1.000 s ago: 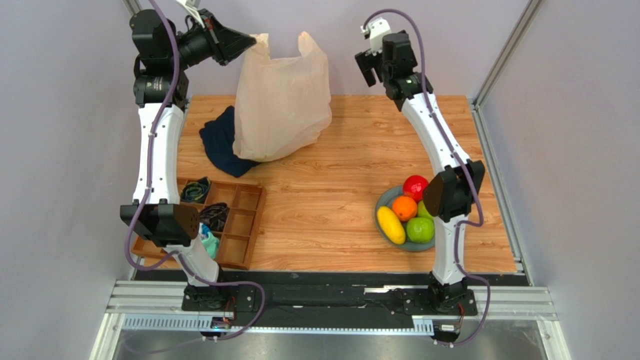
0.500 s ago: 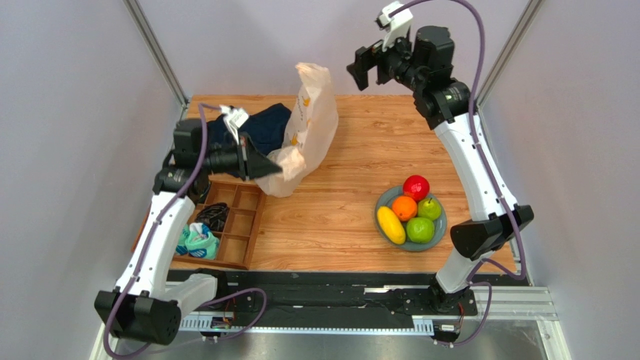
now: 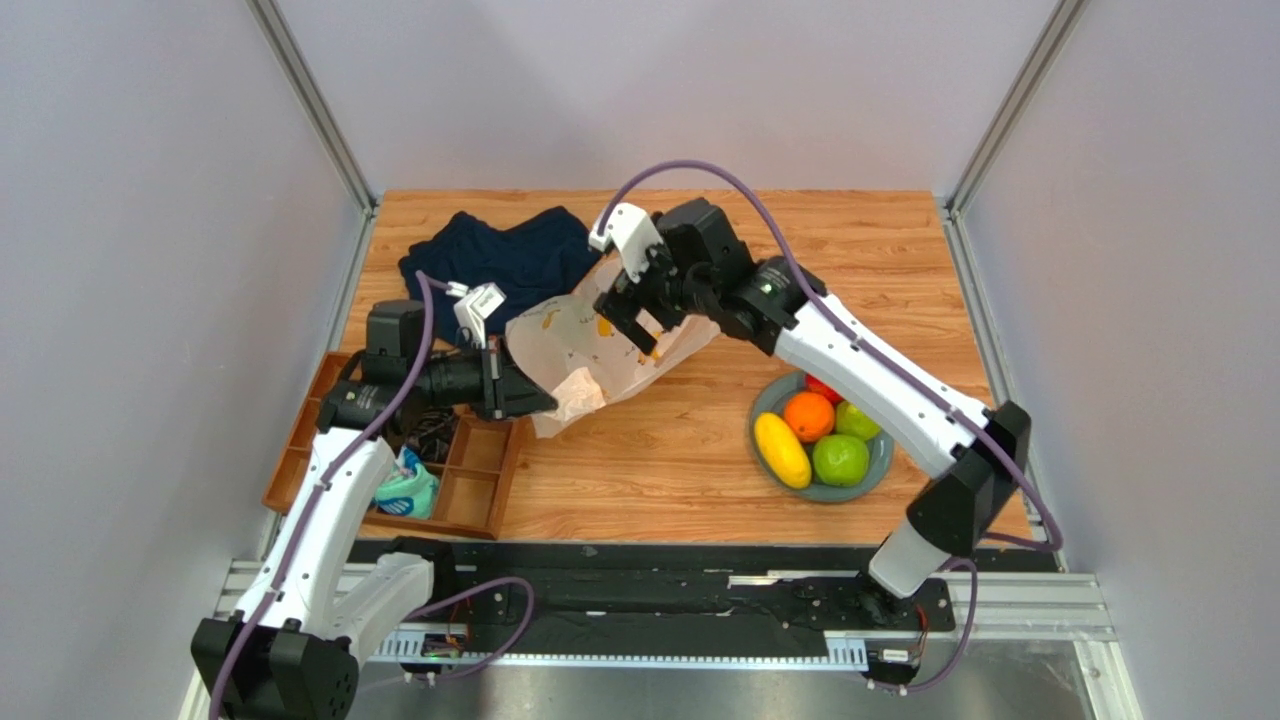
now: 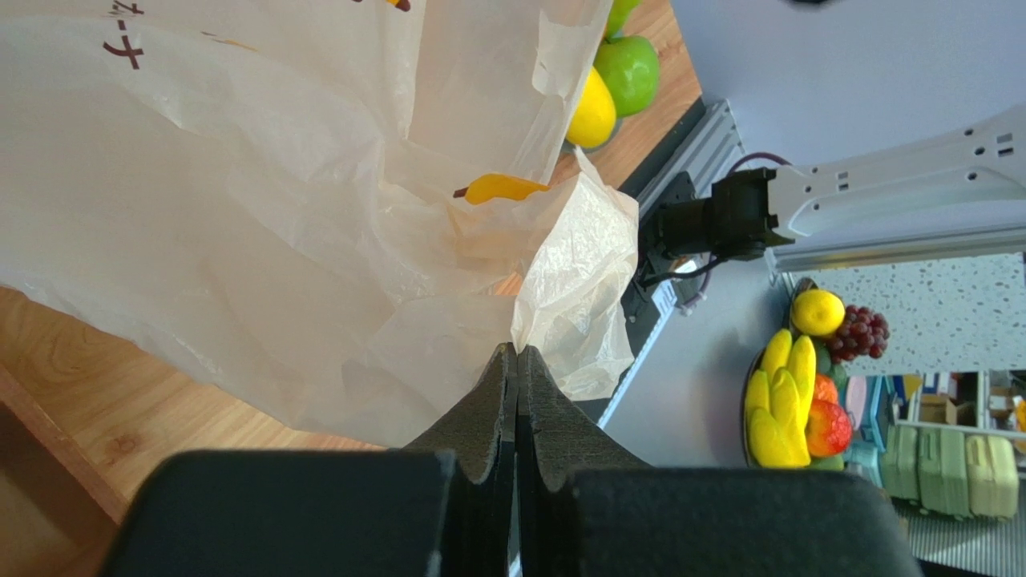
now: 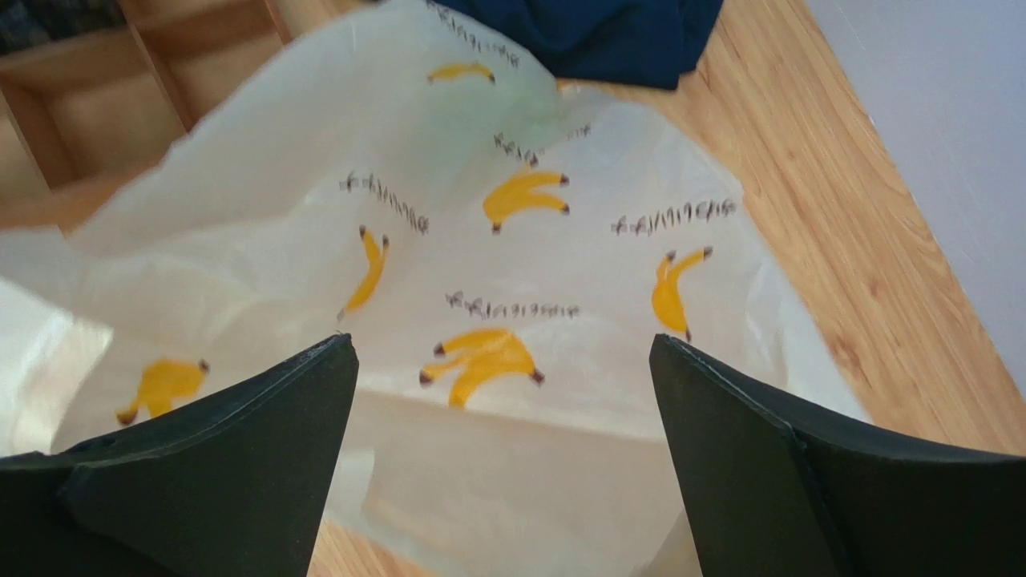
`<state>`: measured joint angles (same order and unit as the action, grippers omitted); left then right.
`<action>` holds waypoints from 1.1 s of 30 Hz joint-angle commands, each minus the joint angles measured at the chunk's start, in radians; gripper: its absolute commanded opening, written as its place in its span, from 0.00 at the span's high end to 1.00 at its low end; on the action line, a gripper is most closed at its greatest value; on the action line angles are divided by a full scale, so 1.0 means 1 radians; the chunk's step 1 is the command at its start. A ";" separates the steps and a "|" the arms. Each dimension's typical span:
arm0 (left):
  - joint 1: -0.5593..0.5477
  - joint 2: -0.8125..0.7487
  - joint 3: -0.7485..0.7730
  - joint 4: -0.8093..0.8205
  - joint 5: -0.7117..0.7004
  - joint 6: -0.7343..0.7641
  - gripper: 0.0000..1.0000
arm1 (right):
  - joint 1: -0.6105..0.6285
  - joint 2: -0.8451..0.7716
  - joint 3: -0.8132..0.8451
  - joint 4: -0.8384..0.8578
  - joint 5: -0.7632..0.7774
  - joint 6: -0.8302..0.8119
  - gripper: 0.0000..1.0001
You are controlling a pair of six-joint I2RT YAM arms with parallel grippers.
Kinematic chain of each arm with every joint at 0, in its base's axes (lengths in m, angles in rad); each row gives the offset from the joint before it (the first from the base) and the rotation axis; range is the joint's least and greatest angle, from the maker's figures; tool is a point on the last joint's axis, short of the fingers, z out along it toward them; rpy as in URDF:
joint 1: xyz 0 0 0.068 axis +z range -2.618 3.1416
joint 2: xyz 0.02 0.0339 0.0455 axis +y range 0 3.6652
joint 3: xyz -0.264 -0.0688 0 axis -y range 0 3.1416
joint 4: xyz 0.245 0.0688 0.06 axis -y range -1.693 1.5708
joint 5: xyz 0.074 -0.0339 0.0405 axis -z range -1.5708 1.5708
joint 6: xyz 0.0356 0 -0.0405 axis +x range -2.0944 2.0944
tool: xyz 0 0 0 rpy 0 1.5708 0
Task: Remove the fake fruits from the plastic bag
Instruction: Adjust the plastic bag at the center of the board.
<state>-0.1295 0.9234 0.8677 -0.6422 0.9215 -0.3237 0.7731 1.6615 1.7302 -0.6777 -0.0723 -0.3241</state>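
Note:
The plastic bag is held up crumpled over the wooden table, cream-white with yellow banana prints. A faint greenish shape shows through it. My left gripper is shut on the bag's near left edge; in the left wrist view its pads pinch the thin film. My right gripper is open and empty just above the bag's middle, its jaws wide apart. The fake fruits sit in a grey bowl at right: orange, yellow fruit, green apples, red apple partly hidden.
A dark navy cloth lies behind the bag at back left. A wooden compartment tray stands at front left with rolled teal socks and dark cords. Grey walls close both sides.
The bag went from hanging high at the back to hanging lower over the table. My left gripper came down and forward with its edge. My right arm swung down and left over the bag.

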 commanded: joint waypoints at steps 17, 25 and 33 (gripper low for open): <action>0.060 -0.069 0.001 -0.007 -0.030 0.055 1.00 | -0.063 0.006 -0.268 0.162 0.585 -0.431 0.01; 0.079 -0.002 0.103 0.051 -0.042 0.072 1.00 | -0.211 0.257 0.207 -0.032 0.490 -0.391 0.80; 0.004 0.514 0.842 0.021 -0.185 0.195 1.00 | -0.284 0.480 0.696 0.048 0.319 -0.409 1.00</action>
<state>-0.0959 1.2293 1.3243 -0.6430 0.8265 -0.2386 0.5060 2.0876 2.2635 -0.7258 0.3233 -0.7048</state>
